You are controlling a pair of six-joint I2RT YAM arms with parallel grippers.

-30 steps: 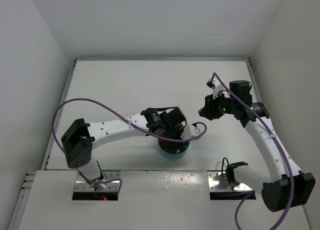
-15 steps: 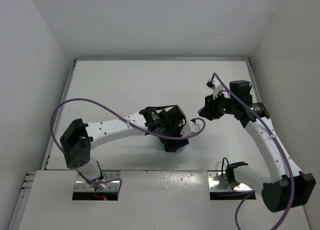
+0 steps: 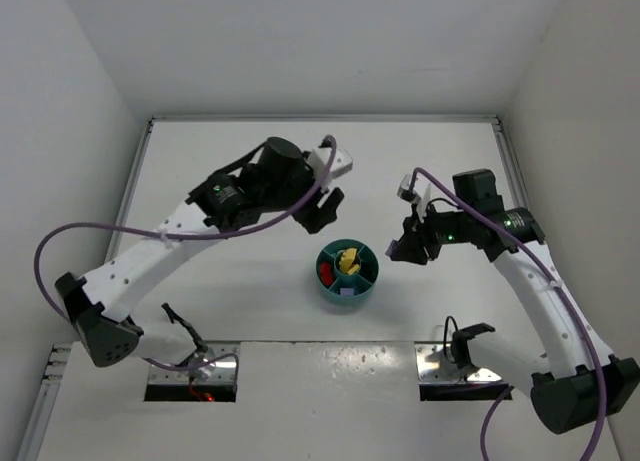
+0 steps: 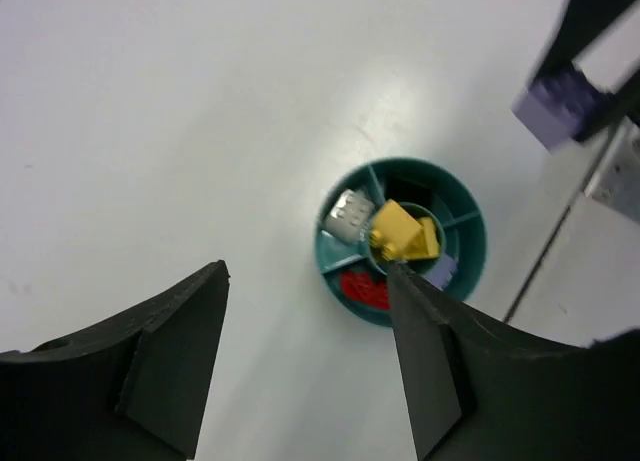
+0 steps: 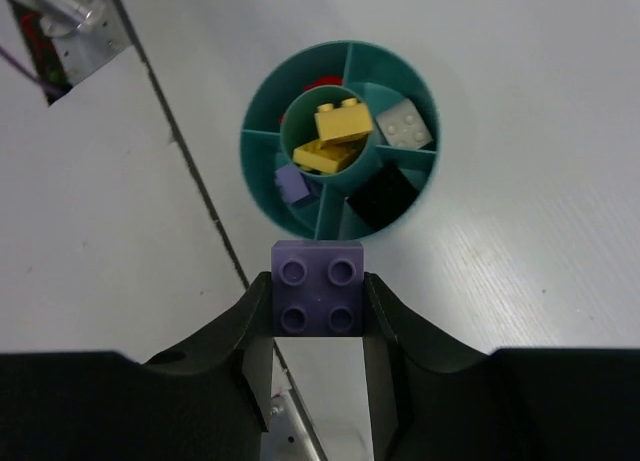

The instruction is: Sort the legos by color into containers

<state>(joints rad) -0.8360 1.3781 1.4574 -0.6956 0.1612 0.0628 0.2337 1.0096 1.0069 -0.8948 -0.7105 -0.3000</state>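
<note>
Purple brick [image 5: 319, 288]: square, four studs facing the wrist camera, so no long axis to mind. It is pinched on two opposite sides by the right gripper [image 5: 318, 311], clear of the table, not yet over the teal dish [image 5: 395, 73].

Target wedge, as I judge it: the one holding a lilac brick [image 5: 293, 184]. In the right wrist view it sits on the dish's side facing the gripper, slightly left of the held brick. From above, the right gripper [image 3: 405, 249] stands just right of the dish [image 3: 372, 286], apart from the rim; the lilac wedge is on the dish's near side (toward the bases). The carry probably runs leftward and a little back.

Yellow bricks [image 5: 335, 136] fill the centre well.

Left gripper [image 3: 322, 209]: jaws apart, empty, beyond the dish to its left.
</note>
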